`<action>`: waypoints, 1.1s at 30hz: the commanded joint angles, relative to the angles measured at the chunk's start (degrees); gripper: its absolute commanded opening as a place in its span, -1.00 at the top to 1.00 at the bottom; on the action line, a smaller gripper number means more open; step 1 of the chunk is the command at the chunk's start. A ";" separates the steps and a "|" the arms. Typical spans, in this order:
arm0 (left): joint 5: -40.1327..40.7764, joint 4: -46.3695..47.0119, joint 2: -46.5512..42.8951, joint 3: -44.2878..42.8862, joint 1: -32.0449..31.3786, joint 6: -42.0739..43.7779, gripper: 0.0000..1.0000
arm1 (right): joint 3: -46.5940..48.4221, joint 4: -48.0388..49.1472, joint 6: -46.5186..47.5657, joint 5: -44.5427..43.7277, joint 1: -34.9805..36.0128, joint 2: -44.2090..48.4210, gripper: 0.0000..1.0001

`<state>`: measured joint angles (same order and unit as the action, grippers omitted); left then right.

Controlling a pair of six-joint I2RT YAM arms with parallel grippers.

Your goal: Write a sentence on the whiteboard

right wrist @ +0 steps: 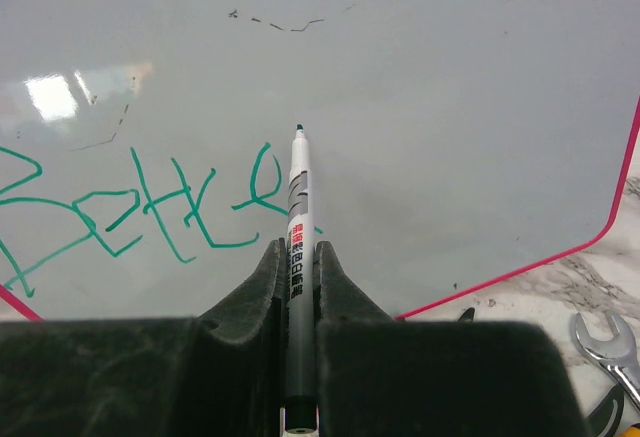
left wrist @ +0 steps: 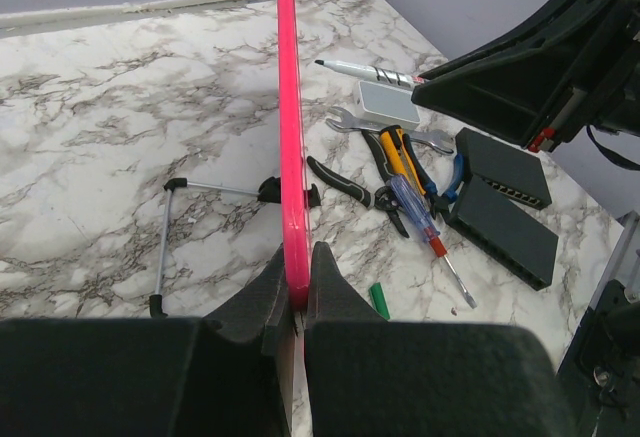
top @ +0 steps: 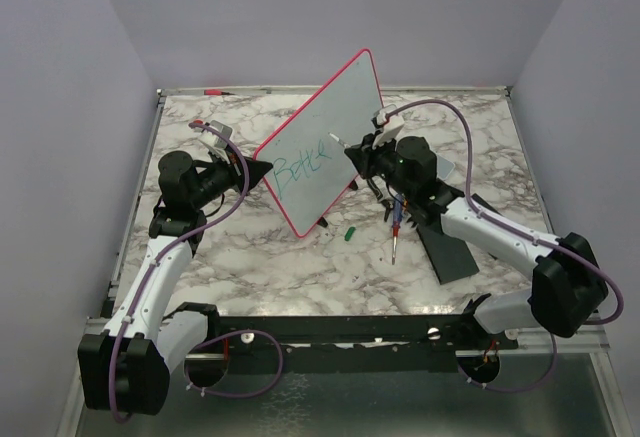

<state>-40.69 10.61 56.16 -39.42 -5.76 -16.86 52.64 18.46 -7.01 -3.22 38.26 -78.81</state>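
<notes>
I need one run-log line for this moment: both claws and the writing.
left claw: shut on edge of white rectangular whiteboard with red-pink rim | right claw: shut on white marker pen, tip at board | green writing: "Bette"

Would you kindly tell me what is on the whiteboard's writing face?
Green letters, roughly "Bette", and faint dark marks on the whiteboard. The right gripper, holding a marker, hides its lower part.

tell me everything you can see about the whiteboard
The whiteboard is a glossy white rectangle with a thin red-pink rim and rounded corners. It stands steeply tilted over the marble table, its face toward the right arm. Green handwriting reading roughly "Bette" runs across it, with faint dark marks above. The left arm's jaws are shut on its rim; the right arm's jaws hold a marker with its tip at the face beside the last letter.
</notes>
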 commanded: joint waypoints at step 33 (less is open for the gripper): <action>-3.63 -9.56 1.85 2.51 -1.70 3.66 1.00 | -2.16 0.66 0.41 -0.61 -0.44 -5.17 0.99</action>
<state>-40.66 10.61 56.16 -39.42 -5.76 -16.86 47.51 19.55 -7.81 -3.38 37.91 -82.32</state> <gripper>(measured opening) 0.038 0.084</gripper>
